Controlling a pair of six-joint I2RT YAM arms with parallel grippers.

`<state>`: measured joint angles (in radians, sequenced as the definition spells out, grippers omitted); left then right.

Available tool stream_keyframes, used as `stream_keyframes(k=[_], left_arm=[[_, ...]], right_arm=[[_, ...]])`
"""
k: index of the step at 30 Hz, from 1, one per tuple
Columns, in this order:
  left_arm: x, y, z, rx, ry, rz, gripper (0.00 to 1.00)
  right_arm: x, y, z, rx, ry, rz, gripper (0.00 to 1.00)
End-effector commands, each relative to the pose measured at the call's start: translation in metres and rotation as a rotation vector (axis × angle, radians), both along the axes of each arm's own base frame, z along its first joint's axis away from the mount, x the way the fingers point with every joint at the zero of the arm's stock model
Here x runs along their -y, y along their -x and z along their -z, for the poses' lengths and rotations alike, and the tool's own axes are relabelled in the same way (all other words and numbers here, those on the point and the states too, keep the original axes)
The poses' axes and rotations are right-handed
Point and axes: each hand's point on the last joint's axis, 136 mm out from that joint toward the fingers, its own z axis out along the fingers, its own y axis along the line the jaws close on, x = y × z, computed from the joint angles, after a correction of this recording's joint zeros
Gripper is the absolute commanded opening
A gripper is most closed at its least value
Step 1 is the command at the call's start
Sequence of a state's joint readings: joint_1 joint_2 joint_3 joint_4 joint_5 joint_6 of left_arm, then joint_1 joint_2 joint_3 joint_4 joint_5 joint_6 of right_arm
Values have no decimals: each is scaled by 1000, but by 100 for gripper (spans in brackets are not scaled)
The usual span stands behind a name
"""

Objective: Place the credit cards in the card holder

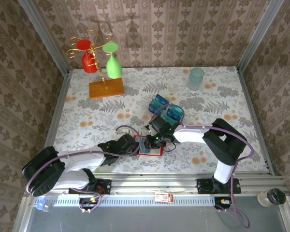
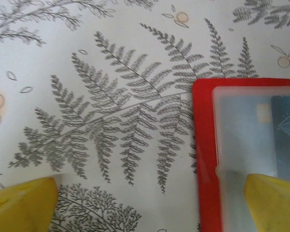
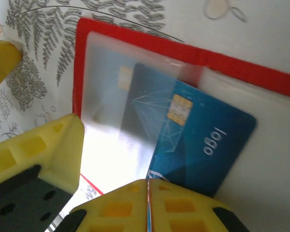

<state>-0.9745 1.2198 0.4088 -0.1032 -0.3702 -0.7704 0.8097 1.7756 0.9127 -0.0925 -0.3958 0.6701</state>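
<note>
My right tool (image 3: 147, 191) pinches the blue credit card (image 3: 203, 140), half inside the red card holder (image 3: 241, 72); left tool (image 2: 152, 198) spread wide.

Half the blue card (image 3: 203, 140) is blurred under the card holder (image 3: 135, 39) pocket; one corner hidden.

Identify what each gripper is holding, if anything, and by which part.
The right gripper pinches the blue credit card by its near long edge; the left gripper is open, holding nothing.
</note>
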Motion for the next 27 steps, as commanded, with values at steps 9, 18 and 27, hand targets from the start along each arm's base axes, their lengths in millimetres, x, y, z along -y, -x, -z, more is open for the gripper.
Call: stream_keyframes(k=[9,18,27], left_arm=[[-27,4,4,-26,-9,-45,100],[-28,6,14,-44,-16,-46,100],[-28,7,15,-47,-9,-47,100]], right_arm=[[6,-15,-36,95,4,37,9],[23,-13,-28,110,81,47,9],[20,-17,-1,78,120,37,8]])
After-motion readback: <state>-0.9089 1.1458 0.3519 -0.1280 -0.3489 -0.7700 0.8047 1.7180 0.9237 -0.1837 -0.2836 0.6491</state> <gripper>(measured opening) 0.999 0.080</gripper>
